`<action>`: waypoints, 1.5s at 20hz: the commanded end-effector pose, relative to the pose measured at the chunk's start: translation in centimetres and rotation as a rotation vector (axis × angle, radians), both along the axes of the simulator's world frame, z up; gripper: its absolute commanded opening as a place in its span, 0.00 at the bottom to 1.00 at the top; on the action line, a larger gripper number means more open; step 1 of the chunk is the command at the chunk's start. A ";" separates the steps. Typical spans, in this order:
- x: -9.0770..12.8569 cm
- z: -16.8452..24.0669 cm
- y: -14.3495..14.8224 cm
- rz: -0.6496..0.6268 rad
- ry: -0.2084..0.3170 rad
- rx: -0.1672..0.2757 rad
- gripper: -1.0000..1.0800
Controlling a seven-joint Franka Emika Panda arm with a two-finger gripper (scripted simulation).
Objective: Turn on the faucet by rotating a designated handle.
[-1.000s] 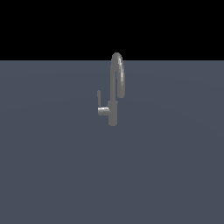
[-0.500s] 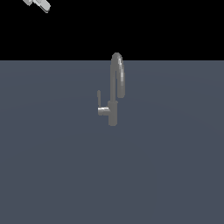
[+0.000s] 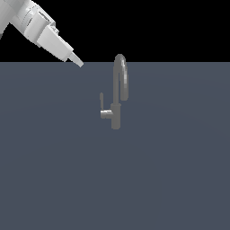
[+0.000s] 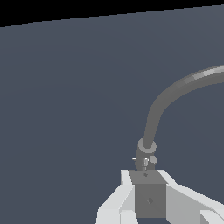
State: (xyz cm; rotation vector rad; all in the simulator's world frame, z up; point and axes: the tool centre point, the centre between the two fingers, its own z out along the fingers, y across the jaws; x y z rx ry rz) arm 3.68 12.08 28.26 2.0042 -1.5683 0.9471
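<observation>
gripper (image 3: 77, 60): opening cannot be told, nothing seen held | handle (image 3: 104, 109): placed below and toward the exterior view's right, well apart, thin lever upright | faucet (image 3: 118, 92): column just beyond handle, untouched

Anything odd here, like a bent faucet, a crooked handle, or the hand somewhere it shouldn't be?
Nothing stands out. The faucet stands upright and looks undamaged, with its handle sticking out to the exterior view's left. The hand is up and apart from it, touching nothing.
</observation>
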 end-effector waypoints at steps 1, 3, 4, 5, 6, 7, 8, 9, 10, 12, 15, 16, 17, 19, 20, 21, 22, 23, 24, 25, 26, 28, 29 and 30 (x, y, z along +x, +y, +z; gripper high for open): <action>0.9 -3.4 -1.5 -0.046 -0.002 0.008 0.00; 1.4 -5.6 -2.7 -0.079 -0.003 0.013 0.00; 1.6 -6.5 -3.2 -0.093 -0.003 0.016 0.00; 1.7 -7.5 -3.7 -0.107 -0.003 0.019 0.00; 1.8 -8.3 -4.2 -0.120 -0.003 0.021 0.00; 1.9 -9.1 -4.6 -0.132 -0.004 0.023 0.00; 2.0 -9.8 -5.0 -0.142 -0.004 0.026 0.00; 2.0 -10.4 -5.4 -0.152 -0.004 0.027 0.00; 2.1 -10.9 -5.7 -0.160 -0.004 0.029 0.00; 2.1 -11.7 -6.1 -0.173 -0.004 0.032 0.00; 2.1 -12.4 -6.5 -0.182 -0.004 0.034 0.00; 2.1 -12.4 -6.5 -0.183 -0.004 0.034 0.00; 2.1 -12.4 -6.5 -0.183 -0.004 0.034 0.00; 2.1 -12.4 -6.5 -0.183 -0.004 0.034 0.00; 2.1 -12.4 -6.6 -0.183 -0.003 0.034 0.00; 1.8 -12.3 -6.6 -0.183 -0.003 0.034 0.00; 1.5 -12.2 -6.6 -0.183 -0.003 0.034 0.00; 1.3 -12.2 -6.7 -0.183 -0.003 0.034 0.00; 1.0 -12.1 -6.7 -0.183 -0.003 0.034 0.00; 0.7 -12.0 -6.7 -0.183 -0.003 0.034 0.00; 0.4 -12.0 -6.8 -0.183 -0.003 0.034 0.00; -0.2 -11.8 -6.8 -0.183 -0.003 0.034 0.00; -0.5 -11.8 -6.9 -0.183 -0.003 0.034 0.00; -0.8 -11.7 -6.9 -0.183 -0.003 0.034 0.00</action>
